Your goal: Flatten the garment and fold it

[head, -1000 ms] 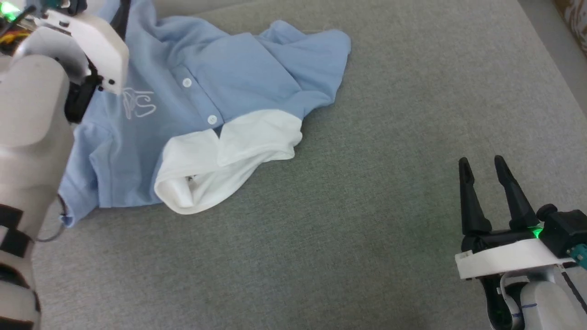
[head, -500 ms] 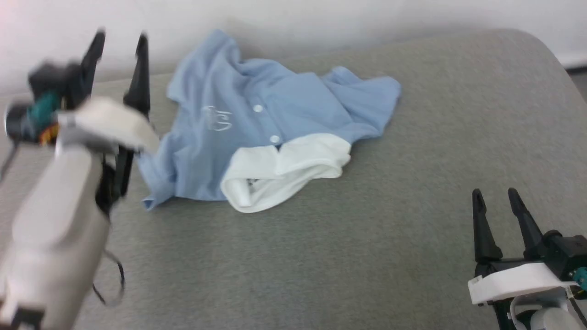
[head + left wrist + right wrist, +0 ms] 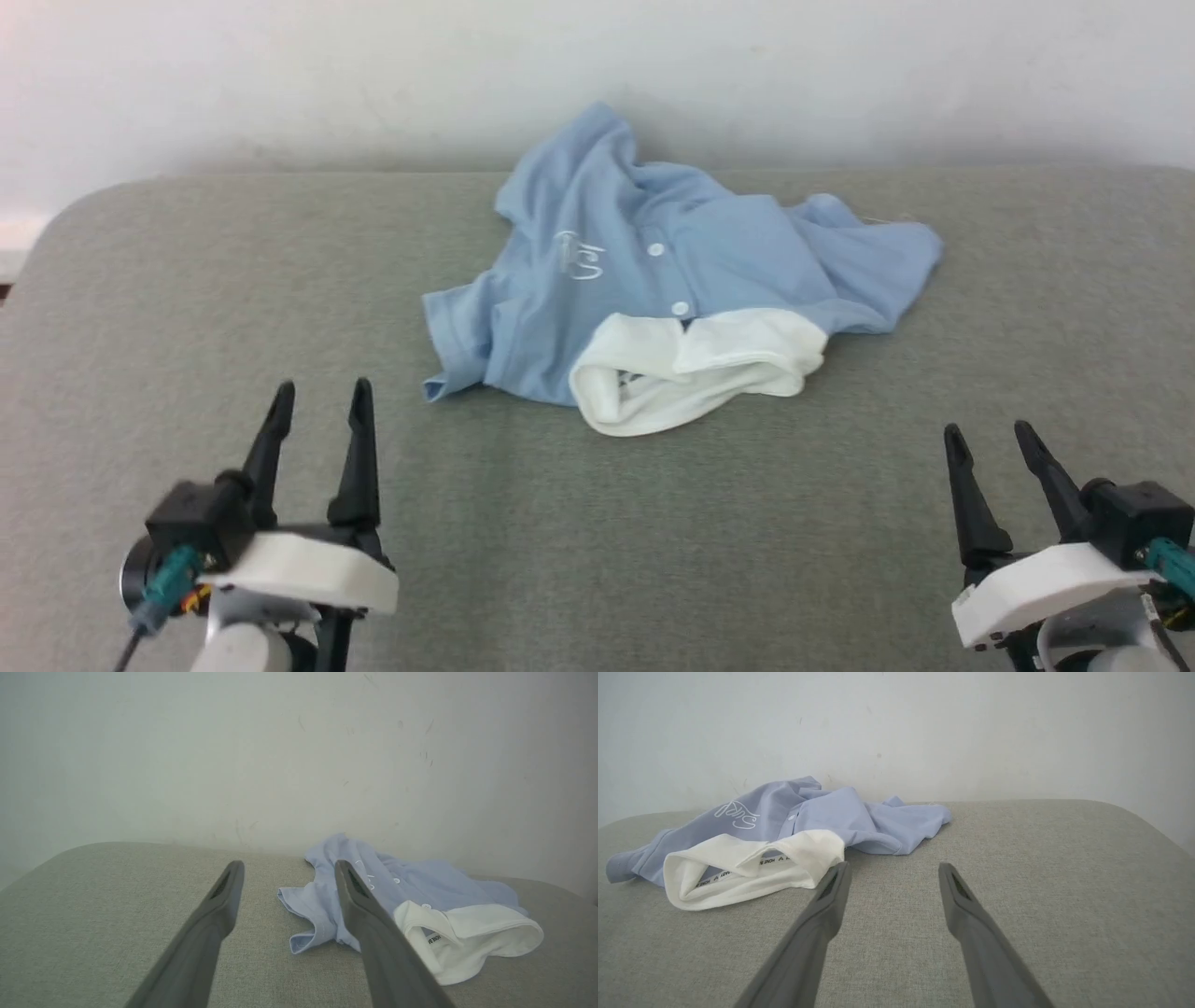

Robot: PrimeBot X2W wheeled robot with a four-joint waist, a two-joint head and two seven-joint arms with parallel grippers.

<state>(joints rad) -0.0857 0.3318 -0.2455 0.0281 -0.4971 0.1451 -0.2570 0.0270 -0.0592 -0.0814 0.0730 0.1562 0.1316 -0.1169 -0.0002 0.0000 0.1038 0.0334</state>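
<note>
**A:** Head view, starting at the left: what's down there?

**B:** The left gripper [image 3: 323, 385], two long dark fingers on a white wrist block, sits at the lower left. Its fingers stand wide apart with nothing between them.

**A:** And the garment?

**B:** The garment [image 3: 728, 252], a light blue short-sleeved polo shirt of soft knit fabric, lies rumpled on the grey woven padded surface [image 3: 597, 560]. It is up and to the right of that gripper, well apart from it. Its far end rises in front of the pale wall [image 3: 280, 75]. One short sleeve [image 3: 457, 336] lies on the side nearest the left gripper.

**A:** Which way is it turned?

**B:** Front up. Small white buttons [image 3: 656, 249] and a white script logo [image 3: 579, 255] show. The white collar [image 3: 695, 369] lies on the near side, gaping open towards the robot.

**A:** Further right?

**B:** The right gripper [image 3: 987, 429], with the same dark fingers, is at the lower right, also spread wide and empty. The shirt lies up and to its left, well apart. In the right wrist view the shirt is ahead and left of the fingers. In the left wrist view it is ahead and right, partly behind one finger.
</note>
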